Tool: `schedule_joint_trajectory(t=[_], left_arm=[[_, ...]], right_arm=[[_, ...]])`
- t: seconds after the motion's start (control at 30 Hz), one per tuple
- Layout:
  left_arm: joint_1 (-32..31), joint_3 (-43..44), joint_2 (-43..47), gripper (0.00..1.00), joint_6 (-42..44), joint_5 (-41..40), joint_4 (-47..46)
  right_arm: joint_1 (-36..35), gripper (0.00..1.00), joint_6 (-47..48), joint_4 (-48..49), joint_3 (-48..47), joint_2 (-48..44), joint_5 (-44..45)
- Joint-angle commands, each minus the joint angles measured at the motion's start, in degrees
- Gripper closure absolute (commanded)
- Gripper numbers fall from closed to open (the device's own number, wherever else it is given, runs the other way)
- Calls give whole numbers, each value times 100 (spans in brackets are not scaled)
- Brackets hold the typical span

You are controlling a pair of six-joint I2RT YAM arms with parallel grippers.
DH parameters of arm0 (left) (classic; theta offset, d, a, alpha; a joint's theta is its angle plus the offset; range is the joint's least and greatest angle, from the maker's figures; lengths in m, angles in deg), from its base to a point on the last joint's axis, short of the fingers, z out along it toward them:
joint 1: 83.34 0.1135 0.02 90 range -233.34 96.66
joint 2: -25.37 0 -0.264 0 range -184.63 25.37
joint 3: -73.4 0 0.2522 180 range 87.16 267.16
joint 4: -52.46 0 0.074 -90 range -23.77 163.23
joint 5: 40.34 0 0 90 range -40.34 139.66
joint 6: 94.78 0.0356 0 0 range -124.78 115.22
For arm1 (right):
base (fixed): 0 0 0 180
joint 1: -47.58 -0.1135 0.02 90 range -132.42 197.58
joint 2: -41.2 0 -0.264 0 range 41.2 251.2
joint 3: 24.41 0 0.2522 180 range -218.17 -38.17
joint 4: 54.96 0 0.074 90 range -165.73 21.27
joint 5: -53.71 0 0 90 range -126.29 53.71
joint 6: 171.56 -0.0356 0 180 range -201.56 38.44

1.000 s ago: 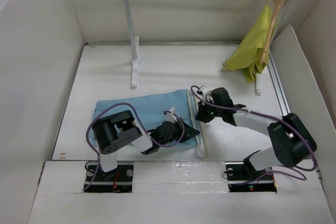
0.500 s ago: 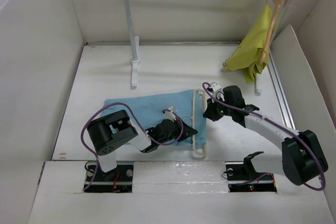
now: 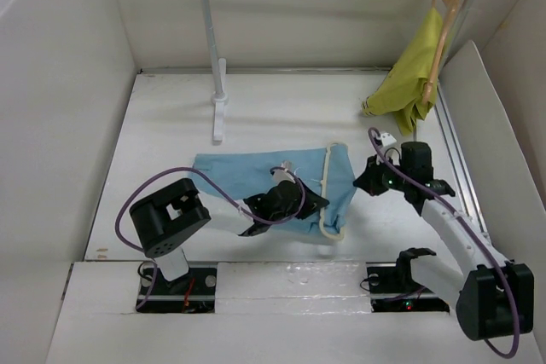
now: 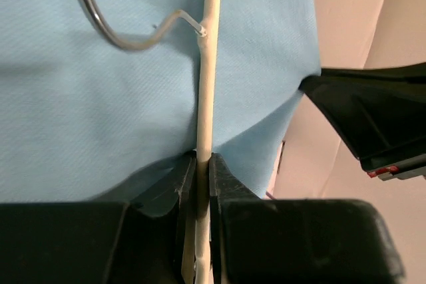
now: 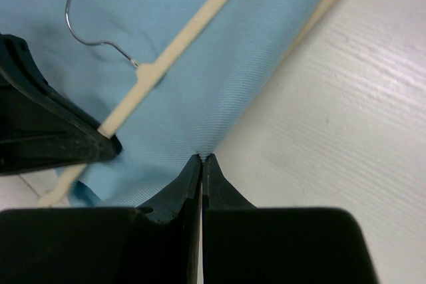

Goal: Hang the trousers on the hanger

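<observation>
The light blue trousers point(image 3: 235, 178) lie flat mid-table. Their right end passes the cream-white hanger point(image 3: 328, 198) and sticks out to its right. My left gripper point(image 3: 314, 205) is shut on the hanger's thin bar point(image 4: 208, 64), just below the wire hook point(image 4: 106, 28), with blue cloth point(image 4: 80, 111) beneath. My right gripper point(image 3: 364, 183) sits at the cloth's right edge. In the right wrist view it point(image 5: 202, 158) pinches the edge of the trousers point(image 5: 219, 64), and the hanger bar point(image 5: 180, 38) crosses the cloth at upper left.
A white clothes rack point(image 3: 213, 49) stands at the back. A yellow-green garment point(image 3: 412, 74) hangs from a tan wooden hanger point(image 3: 444, 10) at its right end. White walls point(image 3: 60, 125) close in the left and right sides.
My right gripper has moved right, drawing the trousers' end past the hanger. The hanger and the whole cloth have shifted right too.
</observation>
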Motion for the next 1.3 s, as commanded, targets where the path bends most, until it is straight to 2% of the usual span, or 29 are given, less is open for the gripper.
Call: schedule_joint_trajectory(t=[0.0,0.1,0.17,0.2,0.23,0.3,0.33,0.4,0.53,0.67,0.9,1.03,1.17,1.23,1.27], left_arm=[[203,-249,148,100,-159,-692,1049],[203,-381,253,100,-133,-735,1189],[203,-434,306,100,-124,-771,1216],[203,-452,315,100,-116,-771,1216],[142,-426,315,100,-89,-771,1208],[89,-347,262,100,77,-745,1094],[2,-181,201,100,139,-736,1067],[-156,83,-44,100,359,-649,1146],[-342,628,-493,100,377,-656,1147],[-394,655,-678,100,263,-630,962],[-394,568,-705,100,175,-665,900],[-394,655,-722,100,201,-701,1005],[-394,752,-775,100,306,-727,1120],[-394,770,-793,100,333,-736,1137],[-394,770,-793,100,368,-744,1181]], right_arm=[[665,100,541,-496,-101,-105,-186],[1227,100,716,-452,5,-141,-273],[1361,100,787,-382,-90,-1,-527],[1361,95,787,-390,-143,105,-555],[1361,79,822,-355,-179,323,-625],[1212,35,900,-320,-258,614,-993],[994,28,1075,-442,-284,920,-1055],[800,23,1112,-365,-145,1098,-1300],[614,21,962,-451,146,889,-1426],[386,20,928,-865,321,265,-1328],[-71,36,655,-724,699,317,-1267],[-71,37,506,-909,770,-60,-1030],[-203,40,269,-506,1033,43,-1371],[-282,49,189,-224,1104,193,-1477],[-343,57,189,-119,1052,341,-1521]])
